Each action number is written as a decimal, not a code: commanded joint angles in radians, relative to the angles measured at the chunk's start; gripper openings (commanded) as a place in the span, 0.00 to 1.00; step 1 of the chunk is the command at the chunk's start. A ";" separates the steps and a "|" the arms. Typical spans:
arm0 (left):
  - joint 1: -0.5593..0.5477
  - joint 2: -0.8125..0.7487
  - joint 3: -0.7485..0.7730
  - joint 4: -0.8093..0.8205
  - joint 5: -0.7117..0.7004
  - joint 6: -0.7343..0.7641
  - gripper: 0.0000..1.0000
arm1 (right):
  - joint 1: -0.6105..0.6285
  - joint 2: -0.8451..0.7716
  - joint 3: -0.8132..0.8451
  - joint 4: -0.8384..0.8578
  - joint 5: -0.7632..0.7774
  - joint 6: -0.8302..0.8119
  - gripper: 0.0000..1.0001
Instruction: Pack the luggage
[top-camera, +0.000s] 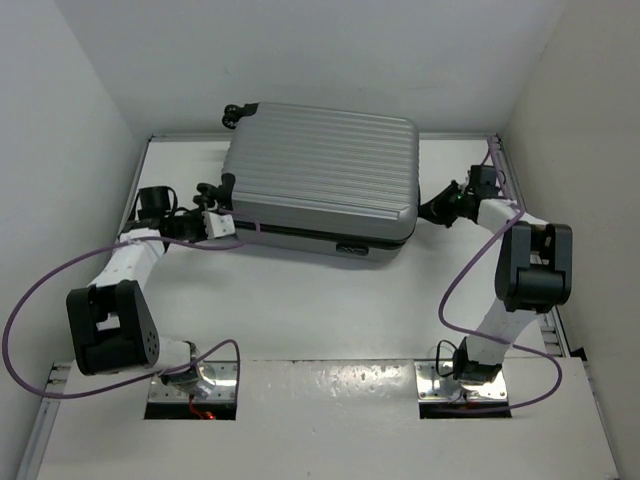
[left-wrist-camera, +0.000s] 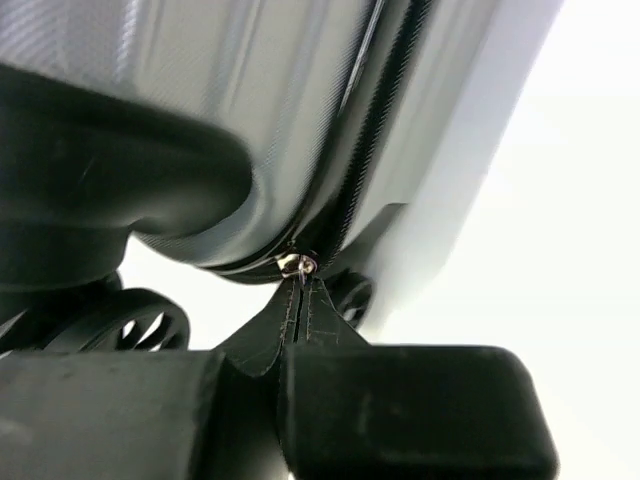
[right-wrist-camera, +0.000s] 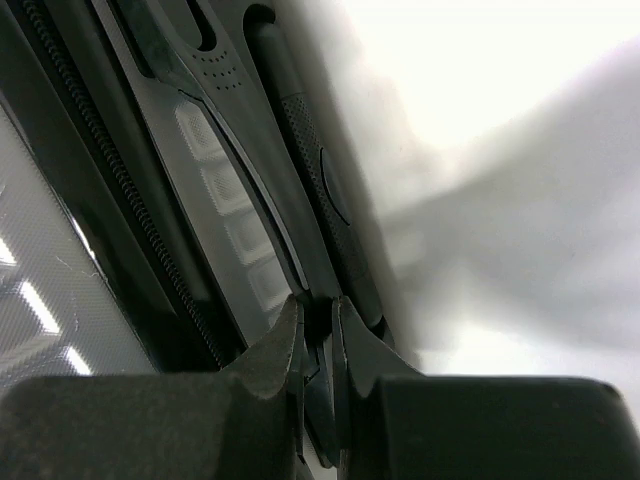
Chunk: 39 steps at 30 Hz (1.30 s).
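White table (top-camera: 330, 310) with the silver luggage (top-camera: 320, 170) lying flat and closed at the far middle. The left gripper (left-wrist-camera: 283, 352) is at its near-left corner, clamped tight on the black zipper pull (left-wrist-camera: 300, 315). The right gripper (right-wrist-camera: 318, 330), on the right side, is pinching a thin black strip (right-wrist-camera: 317, 392), maybe handle trim, too blurry to say.

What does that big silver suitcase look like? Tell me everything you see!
The luggage is a silver-grey hard case with a ribbed shell, small black wheels and a black zip around its side. It lies flat and closed on the white table. The left gripper pinches its black zip tab; the right gripper pinches a thin black part at its right end.
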 joint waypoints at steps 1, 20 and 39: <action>-0.005 -0.040 0.044 -0.357 0.211 0.057 0.00 | 0.080 -0.031 -0.050 -0.084 -0.113 0.073 0.00; -0.304 -0.115 -0.056 0.360 -0.023 -0.864 0.00 | 0.323 -0.069 -0.064 -0.008 -0.113 0.159 0.00; -0.319 0.164 0.212 0.453 -0.154 -1.119 0.00 | 0.587 0.141 0.212 0.195 -0.115 0.451 0.00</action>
